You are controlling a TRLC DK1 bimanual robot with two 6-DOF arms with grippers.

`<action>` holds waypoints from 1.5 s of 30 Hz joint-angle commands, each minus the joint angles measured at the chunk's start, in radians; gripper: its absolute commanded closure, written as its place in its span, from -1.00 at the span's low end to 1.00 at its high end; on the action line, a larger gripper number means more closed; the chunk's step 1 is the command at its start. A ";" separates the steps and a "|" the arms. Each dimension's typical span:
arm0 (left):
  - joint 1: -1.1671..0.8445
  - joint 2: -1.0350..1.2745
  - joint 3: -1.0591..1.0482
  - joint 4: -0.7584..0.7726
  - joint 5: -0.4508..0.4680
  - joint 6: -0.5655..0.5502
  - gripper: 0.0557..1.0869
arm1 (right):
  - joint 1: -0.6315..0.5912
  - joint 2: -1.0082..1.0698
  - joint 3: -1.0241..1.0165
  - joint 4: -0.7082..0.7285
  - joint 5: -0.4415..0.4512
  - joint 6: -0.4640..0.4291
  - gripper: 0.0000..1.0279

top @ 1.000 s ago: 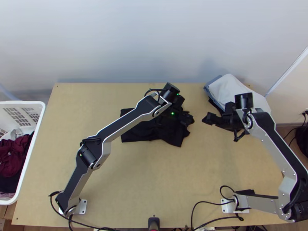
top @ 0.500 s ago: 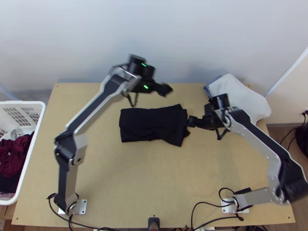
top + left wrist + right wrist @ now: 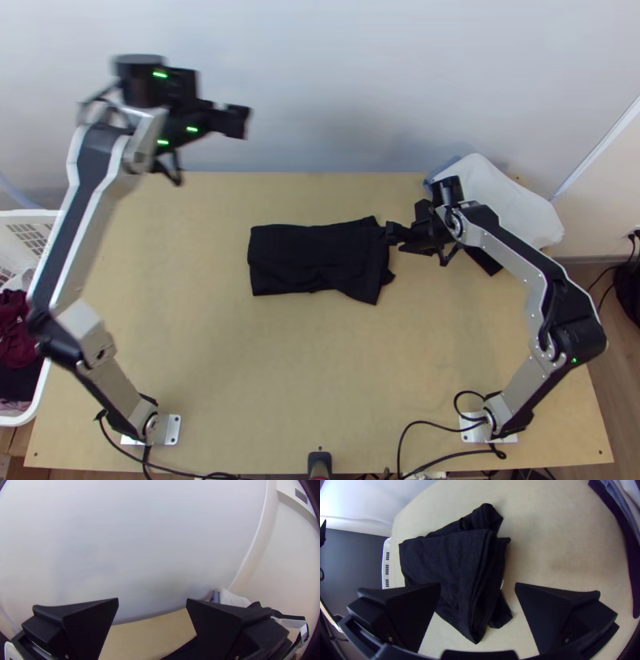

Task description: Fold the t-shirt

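A hand could pass over the wide stretch of table [image 3: 312, 368] between the black t-shirt [image 3: 308, 260] and the 2 arms' bases, short of the cables [image 3: 432, 422] at the near edge. On the left, 1 arm [image 3: 78, 216] blocks the way over the basket [image 3: 34, 410]; on the right, the other arm [image 3: 512, 260] hems that side in, with its gripper [image 3: 390, 234] just beside the shirt and a cloth pile [image 3: 500, 196] behind, near the wall [image 3: 336, 88].

One black t-shirt [image 3: 312, 258], one tabletop [image 3: 320, 360], one white basket [image 3: 38, 400] and one pile of cloths [image 3: 512, 196], maybe three in it, but they are hard to count. One left claw [image 3: 234, 121] and one right claw [image 3: 394, 234] make two.
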 commanded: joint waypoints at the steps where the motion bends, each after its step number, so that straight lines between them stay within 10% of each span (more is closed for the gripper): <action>1: 0.037 -0.068 0.019 -0.038 -0.003 0.026 -0.92 | -0.006 0.043 0.026 -0.003 -0.032 0.002 -0.93; 28: 0.373 -0.327 -0.024 -0.176 -0.022 0.067 -0.92 | 0.212 0.415 0.364 -0.036 -0.132 0.065 -0.92; 31: 0.386 -0.344 -0.044 -0.177 -0.022 0.064 -0.92 | 0.219 0.421 0.406 -0.067 -0.134 0.074 -0.41; 34: 0.390 -0.352 -0.050 -0.177 -0.022 0.056 -0.92 | 0.212 0.408 0.428 -0.061 -0.137 0.095 0.78; 45: 0.403 -0.361 -0.053 -0.174 -0.023 0.055 -0.92 | 0.159 0.149 0.437 -0.070 -0.186 0.115 0.95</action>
